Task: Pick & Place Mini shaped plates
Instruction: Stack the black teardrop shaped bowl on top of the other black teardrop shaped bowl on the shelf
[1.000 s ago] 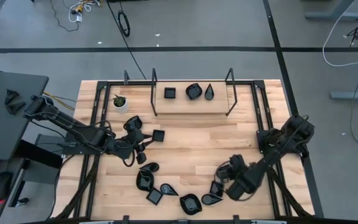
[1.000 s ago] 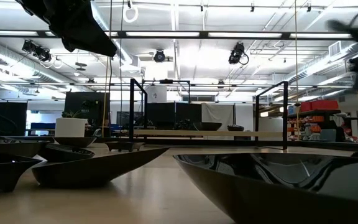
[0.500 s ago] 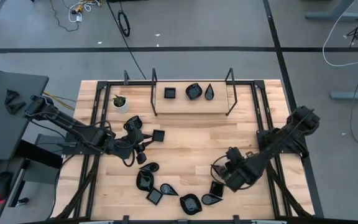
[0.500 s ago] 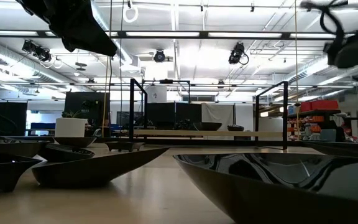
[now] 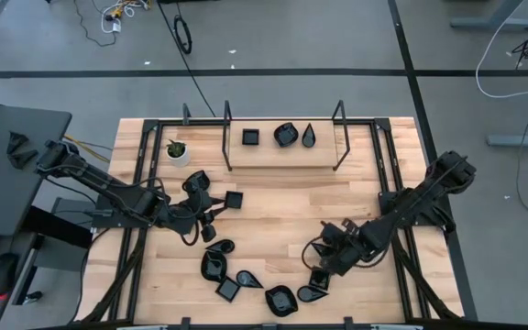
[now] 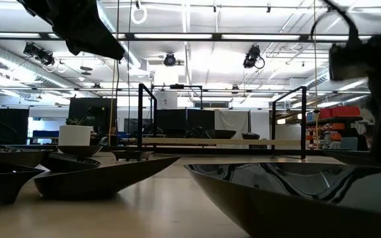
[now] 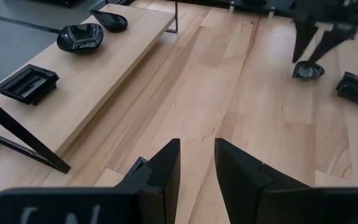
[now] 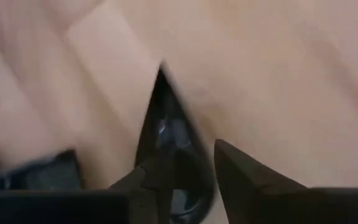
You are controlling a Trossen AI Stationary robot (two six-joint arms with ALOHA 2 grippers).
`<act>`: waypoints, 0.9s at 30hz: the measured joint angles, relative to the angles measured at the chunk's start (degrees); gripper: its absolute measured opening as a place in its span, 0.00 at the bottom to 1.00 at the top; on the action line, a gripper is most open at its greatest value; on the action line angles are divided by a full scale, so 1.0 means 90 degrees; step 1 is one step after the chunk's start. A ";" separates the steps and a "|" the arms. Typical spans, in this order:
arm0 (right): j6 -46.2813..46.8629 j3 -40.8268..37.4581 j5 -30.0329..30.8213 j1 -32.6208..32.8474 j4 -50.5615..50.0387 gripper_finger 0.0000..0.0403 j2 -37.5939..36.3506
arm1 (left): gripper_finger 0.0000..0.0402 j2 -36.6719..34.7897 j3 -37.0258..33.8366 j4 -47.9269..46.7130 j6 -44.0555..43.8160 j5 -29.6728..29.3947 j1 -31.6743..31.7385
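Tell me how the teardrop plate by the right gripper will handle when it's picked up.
The teardrop plate looks glossy, so it may slip in the right gripper. It keeps a crisp pointed outline, so it is probably rigid, perhaps breakable if dropped. Its shallow sloping rim could tip it if pinched on one side.

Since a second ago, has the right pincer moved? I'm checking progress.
Yes. In the high view the right pincer has shifted left and away from the table's front edge, now above a teardrop plate.

Three plates (image 5: 285, 135) sit on the raised shelf (image 5: 328, 154) by the table's (image 5: 273, 220) far edge, the plant pot (image 5: 178, 151) left of it. More plates (image 5: 246, 282) cluster along the near edge.
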 joint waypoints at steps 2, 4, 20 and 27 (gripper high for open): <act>-0.0226 -0.0326 -0.0241 -0.0125 0.0527 0.27 0.0000 | 0.26 0.0001 0.0000 0.0001 0.0000 0.0000 0.0000; -0.0349 -0.0554 -0.0317 -0.0213 0.0964 0.25 -0.0007 | 0.26 0.0002 0.0000 0.0002 0.0000 -0.0001 0.0000; -0.0562 -0.0635 -0.0346 -0.0293 0.1293 0.01 -0.0095 | 0.26 0.0000 0.0000 0.0002 0.0000 0.0000 0.0000; -0.0637 -0.0041 0.0530 -0.0347 0.0896 0.01 -0.0435 | 0.26 0.0002 0.0000 0.0024 0.0000 0.0000 0.0000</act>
